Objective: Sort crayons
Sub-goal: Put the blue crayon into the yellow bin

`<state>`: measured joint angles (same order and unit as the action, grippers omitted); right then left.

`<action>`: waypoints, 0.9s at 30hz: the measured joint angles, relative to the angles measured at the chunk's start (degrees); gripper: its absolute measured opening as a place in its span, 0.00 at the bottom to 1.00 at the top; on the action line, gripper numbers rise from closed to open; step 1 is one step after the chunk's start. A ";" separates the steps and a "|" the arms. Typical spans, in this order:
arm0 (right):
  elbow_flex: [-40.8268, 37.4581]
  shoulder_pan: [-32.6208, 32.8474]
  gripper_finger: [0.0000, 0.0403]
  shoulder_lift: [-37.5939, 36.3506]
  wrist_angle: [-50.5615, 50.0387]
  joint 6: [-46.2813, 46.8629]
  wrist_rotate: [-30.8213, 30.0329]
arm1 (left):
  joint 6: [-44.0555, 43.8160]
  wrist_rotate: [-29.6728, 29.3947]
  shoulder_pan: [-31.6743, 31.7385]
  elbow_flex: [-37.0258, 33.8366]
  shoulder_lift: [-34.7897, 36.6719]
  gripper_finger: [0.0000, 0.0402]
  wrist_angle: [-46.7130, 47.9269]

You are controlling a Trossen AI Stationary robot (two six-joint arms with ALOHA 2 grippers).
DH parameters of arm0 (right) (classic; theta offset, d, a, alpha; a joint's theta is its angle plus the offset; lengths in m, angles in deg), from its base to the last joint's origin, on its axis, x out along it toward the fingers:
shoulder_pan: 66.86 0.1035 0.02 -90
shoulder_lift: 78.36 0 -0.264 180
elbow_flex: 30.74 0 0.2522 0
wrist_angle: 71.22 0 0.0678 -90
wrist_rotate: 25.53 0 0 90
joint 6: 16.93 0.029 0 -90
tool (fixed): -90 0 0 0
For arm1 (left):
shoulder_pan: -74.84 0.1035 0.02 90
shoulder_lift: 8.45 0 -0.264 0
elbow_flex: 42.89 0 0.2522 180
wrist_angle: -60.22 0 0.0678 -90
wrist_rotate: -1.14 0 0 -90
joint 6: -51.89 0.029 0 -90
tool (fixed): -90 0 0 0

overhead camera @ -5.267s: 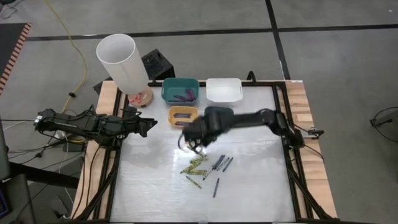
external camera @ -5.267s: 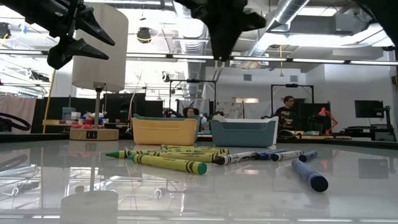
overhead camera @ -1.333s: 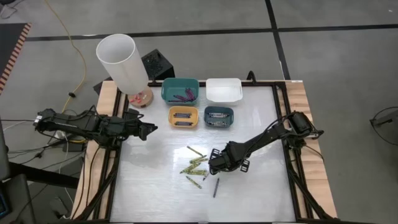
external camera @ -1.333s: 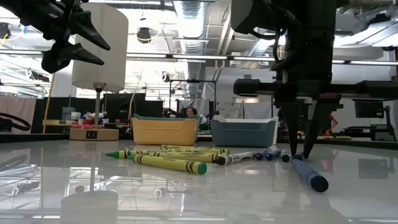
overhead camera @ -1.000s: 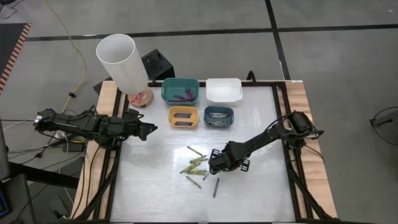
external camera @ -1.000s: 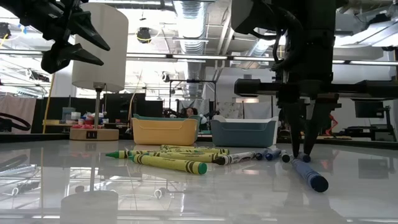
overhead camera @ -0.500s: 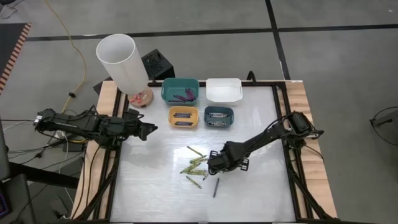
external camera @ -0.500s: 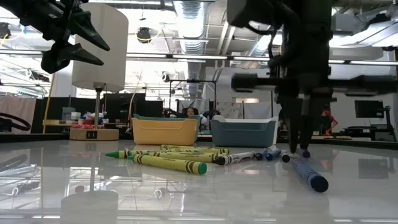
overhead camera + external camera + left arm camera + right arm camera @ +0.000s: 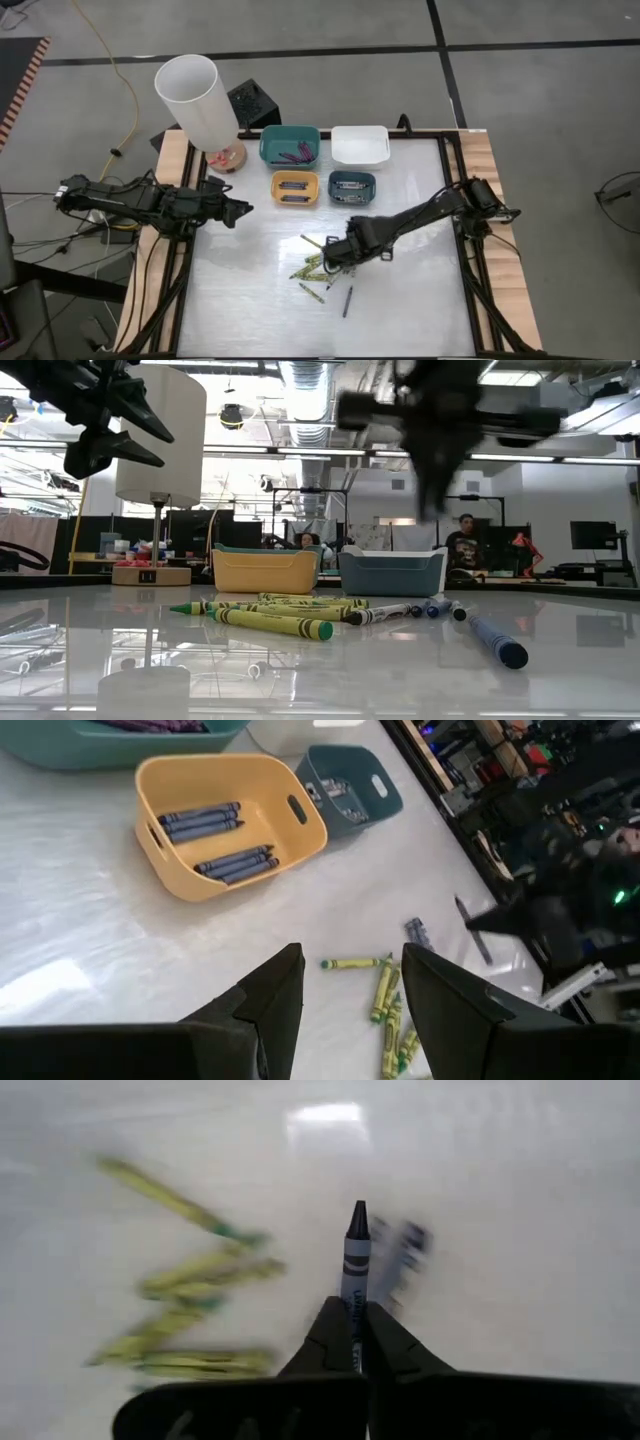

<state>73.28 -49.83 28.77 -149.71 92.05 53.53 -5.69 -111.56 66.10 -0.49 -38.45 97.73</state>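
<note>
My right gripper (image 9: 335,255) hangs over the loose crayons at mid-table, shut on a dark grey crayon (image 9: 355,1255); the low view shows it blurred, well above the table (image 9: 435,460). Yellow-green crayons (image 9: 313,266) lie flat on the table beside it, and they show in the right wrist view (image 9: 190,1270). One blue crayon (image 9: 346,300) lies apart, nearer the front edge. My left gripper (image 9: 240,210) is open and empty above the table's left edge, fingers level, pointing right. My right gripper pinches the dark grey crayon around its middle between its two fingers. The crayon runs on along the fingers, its pointed tip (image 9: 357,1215) sticking out past them. It is lifted clear of the table.
At the back stand a teal bin (image 9: 290,145) with purple crayons, a white bin (image 9: 360,145), a yellow bin (image 9: 295,186) with blue crayons and a small blue bin (image 9: 352,187) with grey ones. A white lamp (image 9: 200,95) stands at the far left corner.
My right gripper's fingers, open on either side of a crayon on the table, have shut on it. The gripper has then risen and gone toward the table's left and far side with the crayon lifted clear. The other crayons have stayed where they were.
</note>
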 joint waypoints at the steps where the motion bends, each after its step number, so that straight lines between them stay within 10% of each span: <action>1: 1.21 -0.68 0.00 0.00 0.14 -2.30 -0.89 | 0.02 0.58 0.00 -0.02 0.02 0.40 0.00; 27: 9.86 -27.10 0.00 0.11 32.36 -94.33 0.71 | -1.75 -4.72 -0.01 -0.02 -0.01 0.40 -0.26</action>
<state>83.14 -76.93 28.88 -117.35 -2.28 54.25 -7.44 -116.28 66.10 -0.50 -38.45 97.47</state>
